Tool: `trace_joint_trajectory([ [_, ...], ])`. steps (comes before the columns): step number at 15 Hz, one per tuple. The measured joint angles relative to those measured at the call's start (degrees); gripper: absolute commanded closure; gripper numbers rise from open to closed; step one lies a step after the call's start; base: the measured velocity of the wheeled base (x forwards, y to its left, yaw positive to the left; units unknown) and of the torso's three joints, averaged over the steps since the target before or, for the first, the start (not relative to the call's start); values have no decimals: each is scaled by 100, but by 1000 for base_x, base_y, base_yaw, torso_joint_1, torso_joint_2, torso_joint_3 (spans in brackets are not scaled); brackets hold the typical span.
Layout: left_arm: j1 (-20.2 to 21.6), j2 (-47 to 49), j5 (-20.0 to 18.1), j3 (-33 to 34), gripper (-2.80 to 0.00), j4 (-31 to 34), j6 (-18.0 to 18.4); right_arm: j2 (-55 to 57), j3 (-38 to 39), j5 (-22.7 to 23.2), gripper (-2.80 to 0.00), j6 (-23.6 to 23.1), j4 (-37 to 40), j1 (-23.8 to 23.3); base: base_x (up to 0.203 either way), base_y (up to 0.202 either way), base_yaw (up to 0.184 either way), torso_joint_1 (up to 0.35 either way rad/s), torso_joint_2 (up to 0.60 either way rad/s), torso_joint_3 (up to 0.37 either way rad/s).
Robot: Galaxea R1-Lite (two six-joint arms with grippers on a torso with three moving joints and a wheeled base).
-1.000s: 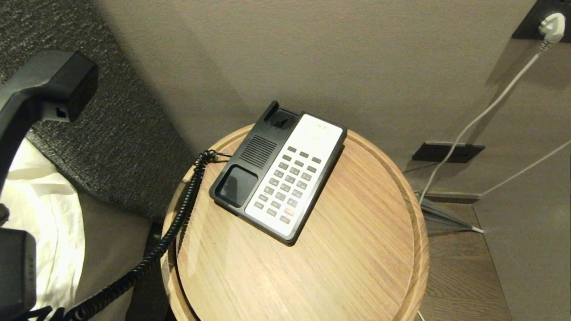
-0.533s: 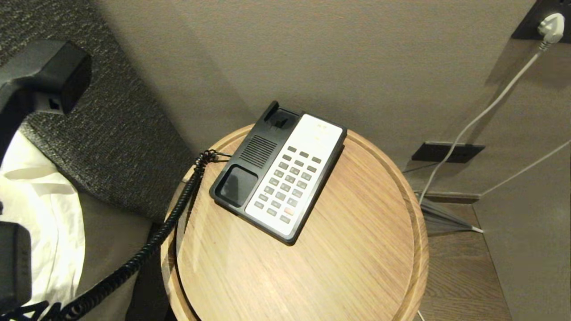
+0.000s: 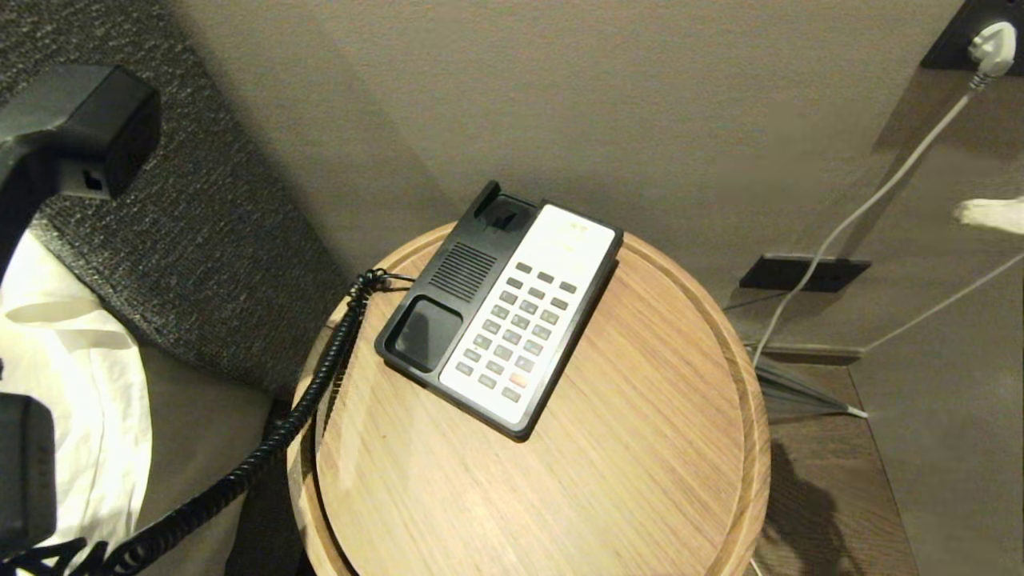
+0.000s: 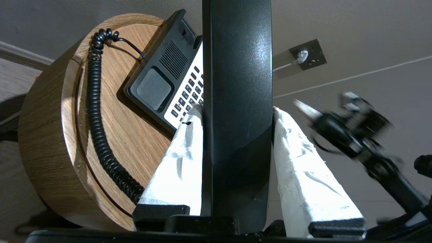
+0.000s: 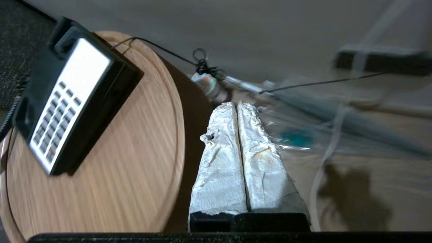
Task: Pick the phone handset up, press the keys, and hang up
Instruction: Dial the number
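Phone handset (image 4: 237,101) lifted, clamped in left end effector (image 4: 236,114).
Right end effector (image 5: 238,111) pressed together beside table (image 3: 640,448); key markings unreadable.

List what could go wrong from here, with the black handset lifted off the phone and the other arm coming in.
1. The black coiled cord drapes over the round wooden table's rim; lifting the matte black handset further in the left gripper may drag the black-and-white phone base.
2. The right gripper, its fingers shut, sits beside the table; it may knock the rim or hit several small grey keys at once.
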Motion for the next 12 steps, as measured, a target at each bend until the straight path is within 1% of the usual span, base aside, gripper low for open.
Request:
trace_joint_trajectory([
  [1,0,-3,-2,0,0,8,-1,328,-57,-218,0,174,-233,314,0,0,0,0,0,0],
  [3,0,-17,3,83,0,4,0,959,-378,-830,0,714,-657,1167,0,0,0,0,0,0],
  [5,0,-22,6,127,0,6,2,1412,-822,-1376,0,1183,-778,1956,0,0,0,0,0,0],
  [8,0,-29,4,158,0,0,5,1891,-1151,-2018,0,1505,-835,3033,0,0,0,0,0,0],
  [10,0,-30,3,173,0,0,11,2115,-1234,-2261,0,1739,-860,3597,0,0,0,0,0,0],
  [12,0,-30,-8,179,0,-79,5,2297,-1254,-2375,0,1875,-854,4090,0,0,0,0,0,0],
])
